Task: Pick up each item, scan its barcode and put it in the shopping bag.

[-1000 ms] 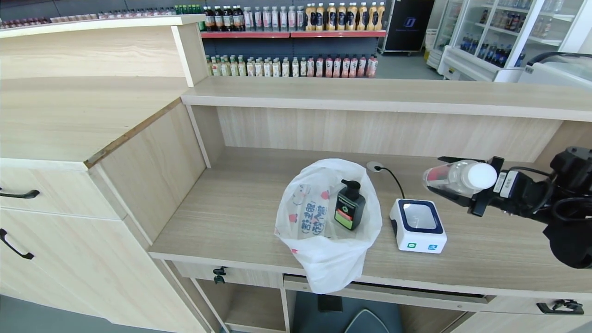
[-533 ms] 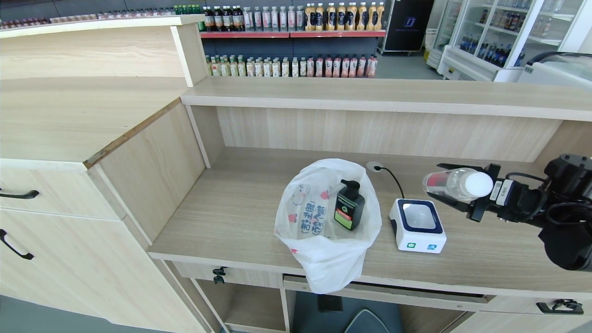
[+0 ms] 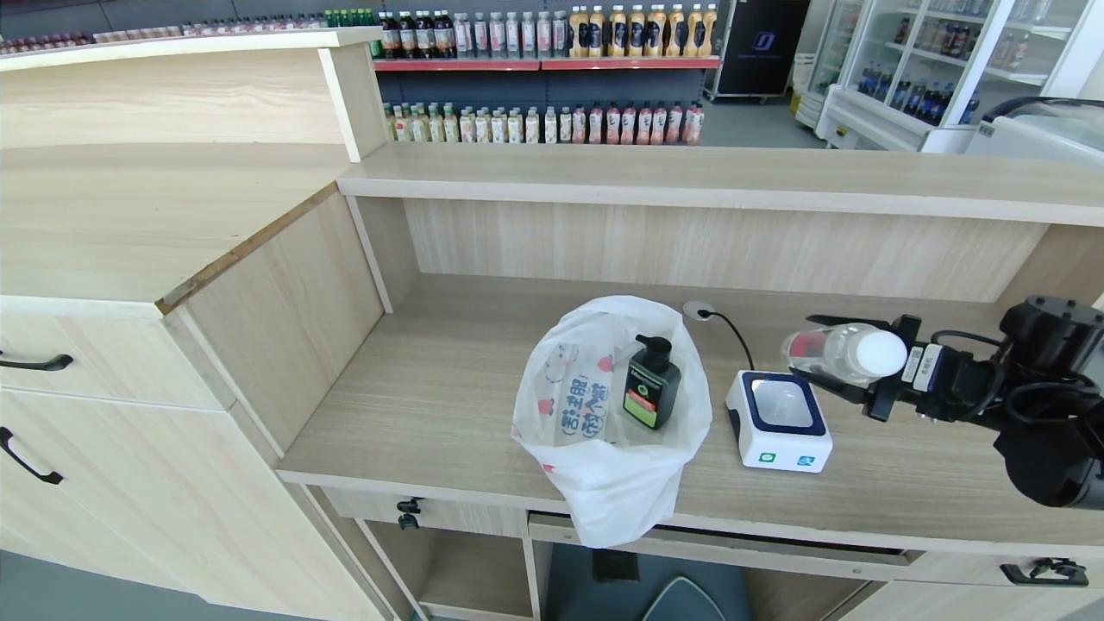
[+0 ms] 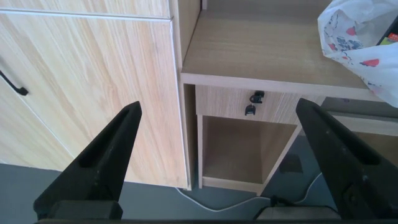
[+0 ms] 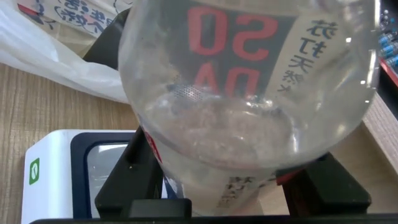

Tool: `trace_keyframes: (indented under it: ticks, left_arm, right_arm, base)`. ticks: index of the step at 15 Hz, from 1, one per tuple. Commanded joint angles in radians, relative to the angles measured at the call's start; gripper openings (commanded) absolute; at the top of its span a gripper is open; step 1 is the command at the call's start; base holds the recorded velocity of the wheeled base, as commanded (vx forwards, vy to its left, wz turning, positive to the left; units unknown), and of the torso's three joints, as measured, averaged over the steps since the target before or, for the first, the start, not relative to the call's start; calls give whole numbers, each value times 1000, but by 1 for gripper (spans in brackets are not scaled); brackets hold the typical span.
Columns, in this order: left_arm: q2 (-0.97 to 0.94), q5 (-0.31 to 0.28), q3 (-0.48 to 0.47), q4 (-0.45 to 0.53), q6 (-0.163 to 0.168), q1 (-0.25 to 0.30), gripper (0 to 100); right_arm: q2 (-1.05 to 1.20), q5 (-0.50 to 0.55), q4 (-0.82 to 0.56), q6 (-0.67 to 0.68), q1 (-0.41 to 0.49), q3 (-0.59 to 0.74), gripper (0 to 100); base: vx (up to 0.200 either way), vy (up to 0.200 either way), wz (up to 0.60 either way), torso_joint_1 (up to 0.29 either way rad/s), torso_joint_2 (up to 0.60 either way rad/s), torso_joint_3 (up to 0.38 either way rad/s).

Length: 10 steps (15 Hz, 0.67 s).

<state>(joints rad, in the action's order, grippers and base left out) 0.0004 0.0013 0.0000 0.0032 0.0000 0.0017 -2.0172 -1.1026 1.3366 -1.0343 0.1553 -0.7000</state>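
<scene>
Nearest you, the left jaws point nearly level at the near left, in front of the bench [image 3: 431,405] and above its top. They stand wide apart with nothing between them, well away from the work.

The shopping bag [image 3: 604,423] sits at the near edge of the bench with its mouth open upward and its bottom drooping over the edge. A dark pump bottle [image 3: 651,392] is already inside it.

Just to the right of the bag, the scanner [image 3: 779,420] rests flat on the bench with its window facing up.

Farther back and to the right, the right jaws are clamped on the clear soda bottle [image 3: 841,349], holding it above the bench. The bottle lies roughly level. Its white cap [image 3: 880,354] is at the right, close to the wrist, and its other end points left.

That is the relation your next move turns on. The scanner window lies down, left and slightly nearer from the bottle, and in the right wrist view the scanner [image 5: 68,180] shows only partly under the bottle [image 5: 249,93]. By my judgement the bottle isn't yet squarely over the window. The right arm [image 3: 975,384] is the nearer one, so it would need to carry the bottle left and lower, label side down. After the scan, the bag lies farther left along the same line.
</scene>
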Motion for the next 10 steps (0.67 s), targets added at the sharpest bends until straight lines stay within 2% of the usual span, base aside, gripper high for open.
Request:
trace_keyframes:
  ticks: [1,10]
  left_arm:
    - [0,0,0,0,0,0,100]
    - [0,0,0,0,0,0,100]
  right_arm:
    - [-15,0,1,-1,-3,-1,0]
    - [-48,-13,24,-3,-40,1,0]
  base:
    - [0,0,0,0,0,0]
    - [0,0,0,0,0,0]
